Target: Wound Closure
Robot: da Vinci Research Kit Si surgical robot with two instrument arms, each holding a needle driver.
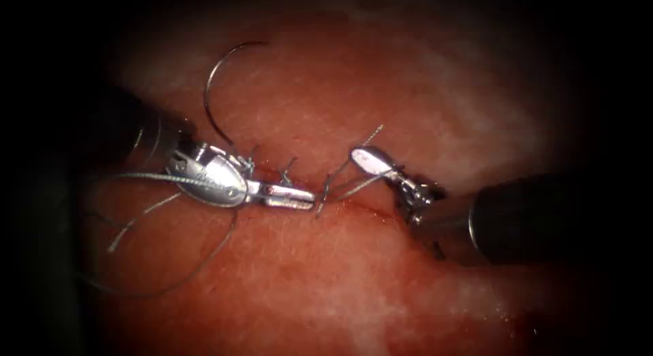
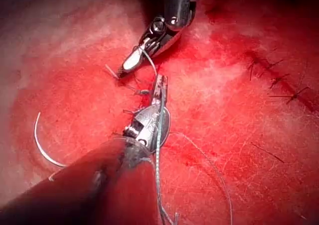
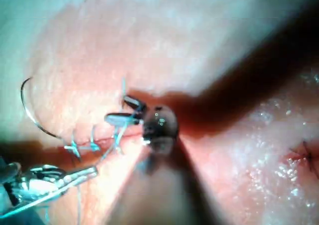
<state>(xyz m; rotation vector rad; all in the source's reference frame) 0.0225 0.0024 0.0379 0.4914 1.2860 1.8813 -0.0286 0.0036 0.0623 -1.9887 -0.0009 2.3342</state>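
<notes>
Left tool [image 1: 309, 198]: we saw its jaws drawn narrow, tips at the cut [image 1: 367, 205]; whether they pinched the thread [image 1: 204, 254] we could not tell.
Right tool [image 1: 367, 158]: we found its jaws parted, with thread strands crossing between them at the stitch site; no firm hold was evident.
Needle [image 1: 214, 80]: we noted it lying free on the tissue [image 1: 422, 84], above the left tool and on the left of the cut, held by neither tool and not in the tissue.
Thread: we traced a loose loop beneath the left tool's shaft, with short cut ends [image 1: 289, 169] standing along the cut.
Earlier stitches [image 2: 279, 83]: we saw them along the cut in the left wrist view.
Technique, in our judgement: a sound handling here called for keeping the slack loop clear of both wrists, taking thread rather than tissue between the jaws, and holding tension gentle and in line with the cut.
</notes>
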